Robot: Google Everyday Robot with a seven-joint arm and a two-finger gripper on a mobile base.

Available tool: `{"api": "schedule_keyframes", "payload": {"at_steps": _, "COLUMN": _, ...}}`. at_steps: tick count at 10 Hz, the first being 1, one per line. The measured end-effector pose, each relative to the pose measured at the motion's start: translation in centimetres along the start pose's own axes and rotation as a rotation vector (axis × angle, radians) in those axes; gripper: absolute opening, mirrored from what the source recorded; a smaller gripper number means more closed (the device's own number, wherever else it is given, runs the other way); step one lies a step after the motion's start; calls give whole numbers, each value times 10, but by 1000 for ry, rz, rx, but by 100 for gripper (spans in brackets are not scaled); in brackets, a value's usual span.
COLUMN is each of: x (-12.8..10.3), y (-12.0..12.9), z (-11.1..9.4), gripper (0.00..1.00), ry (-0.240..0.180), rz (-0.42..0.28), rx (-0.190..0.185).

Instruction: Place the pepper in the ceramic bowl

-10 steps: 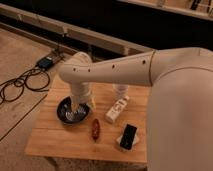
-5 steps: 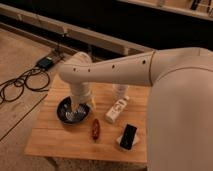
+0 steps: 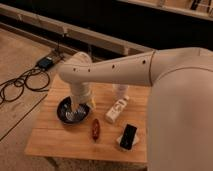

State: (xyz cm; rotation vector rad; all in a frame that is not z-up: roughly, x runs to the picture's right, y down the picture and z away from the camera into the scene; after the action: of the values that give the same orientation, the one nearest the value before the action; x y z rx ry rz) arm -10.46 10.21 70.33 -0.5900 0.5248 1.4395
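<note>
The small dark red-brown pepper (image 3: 95,129) lies on the wooden table (image 3: 55,140), just right of the bowl and apart from it. The round dark ceramic bowl (image 3: 65,116) with a shiny greyish inside stands at the table's left. My white arm reaches in from the right and bends down over the bowl. My gripper (image 3: 80,107) hangs at the end of the wrist, above the bowl's right half, to the upper left of the pepper. It holds nothing that I can see.
A white rectangular box (image 3: 116,110) lies right of the bowl. A black flat slab (image 3: 129,136) rests on something white near the front right. A white bottle-like item (image 3: 120,91) stands behind the box. Cables and a power adapter (image 3: 46,63) lie on the floor at left.
</note>
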Motion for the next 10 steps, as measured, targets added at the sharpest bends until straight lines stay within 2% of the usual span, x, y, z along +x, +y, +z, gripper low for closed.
{"api": "schedule_keyframes", "payload": {"at_steps": 2, "x": 0, "y": -2, "z": 2, "gripper": 65, "ry": 4, "rz": 2, "rx": 0}}
{"api": "schedule_keyframes", "payload": {"at_steps": 4, "x": 2, "y": -14, "z": 15, "gripper": 65, "ry": 17, "rz": 7, "rx": -15}}
{"api": "schedule_keyframes", "payload": {"at_steps": 7, "x": 17, "y": -28, "z": 36, "gripper": 65, "ry": 51, "rz": -39, "rx": -45}}
{"api": "schedule_keyframes", "payload": {"at_steps": 10, "x": 33, "y": -35, "z": 54, "gripper": 65, "ry": 79, "rz": -75, "rx": -55}}
